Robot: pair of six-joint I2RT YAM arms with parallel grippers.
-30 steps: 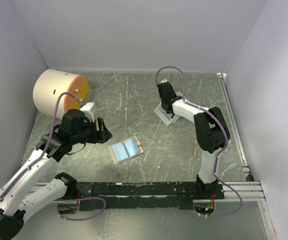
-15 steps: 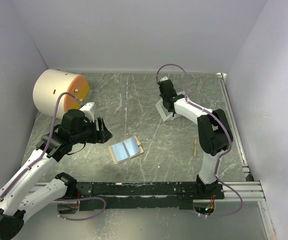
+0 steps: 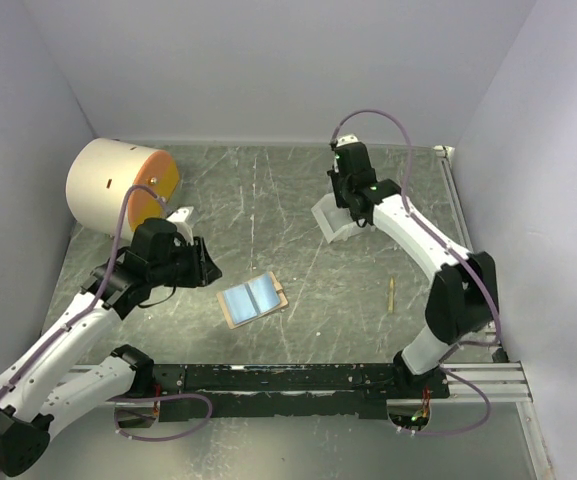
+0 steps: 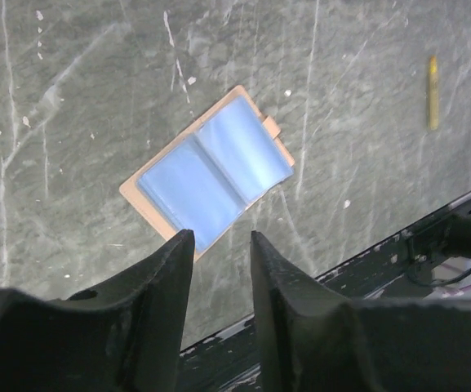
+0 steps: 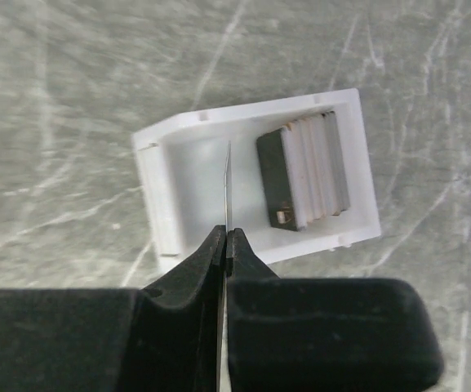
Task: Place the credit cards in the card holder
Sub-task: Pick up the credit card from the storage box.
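Note:
The card holder [image 3: 252, 298] lies open on the table, tan-edged with pale blue pockets facing up [image 4: 211, 167]. My left gripper [image 4: 221, 238] hovers beside it, open, with nothing between the fingers; in the top view the left gripper [image 3: 206, 265] is just left of the holder. My right gripper [image 5: 225, 238] is shut on one thin credit card [image 5: 228, 184], seen edge-on and held above the white tray [image 5: 157, 204]. More credit cards [image 5: 304, 171] stand on edge in the tray's slots, a dark one in front. From above, the right gripper [image 3: 356, 210] sits over the tray [image 3: 328, 222].
A big cream cylinder with an orange face [image 3: 120, 185] lies at the back left. A small yellowish stick [image 3: 391, 293] lies right of the holder, also in the left wrist view [image 4: 433, 91]. The black base rail [image 3: 298, 378] runs along the near edge.
The right gripper closed on a card in the tray and the arm swung up and right with it. The left gripper's fingers narrowed by about half; the holder has not moved.

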